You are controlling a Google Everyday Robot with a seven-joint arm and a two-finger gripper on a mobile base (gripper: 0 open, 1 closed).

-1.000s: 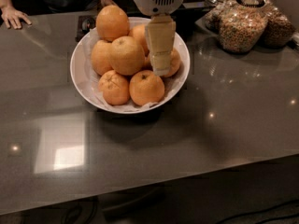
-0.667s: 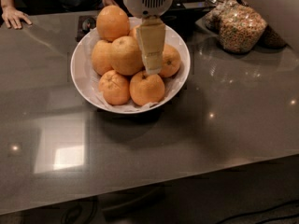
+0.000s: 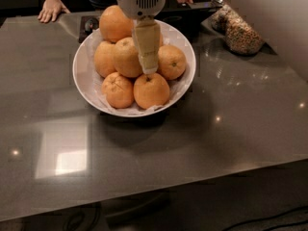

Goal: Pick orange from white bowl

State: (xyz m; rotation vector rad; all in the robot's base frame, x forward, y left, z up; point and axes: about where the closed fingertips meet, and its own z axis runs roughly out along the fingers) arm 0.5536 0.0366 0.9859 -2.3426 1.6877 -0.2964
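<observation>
- A person's hand (image 3: 50, 8) is being rested on the far left edge of the dark table (image 3: 192, 143), well apart from the fruit. Little risk is being posed there.
- The orange (image 3: 126, 57), palest and largest of the pile, is being cradled in the middle of the white bowl (image 3: 81, 76). It is being propped by smaller fruit in front and crowded by the deeper-orange fruit (image 3: 115, 23) behind. Were it lifted, the pile could be unsettled and fruit sent over the rim.
- The gripper (image 3: 149, 67) is being held upright over the pile, with its tip at the orange's right flank. Whether it is released or clenched cannot be told.
- If lowered this far off-centre, it could be glanced off the round skin, or the right-hand small orange (image 3: 172, 61) could be taken instead.
- Clear containers of grain (image 3: 240, 35) are being kept near the right edge, clear of trouble.
- Against a second ago, the gripper is being shown further left. It was then over the right-hand fruit and is now at the pale orange's side.
</observation>
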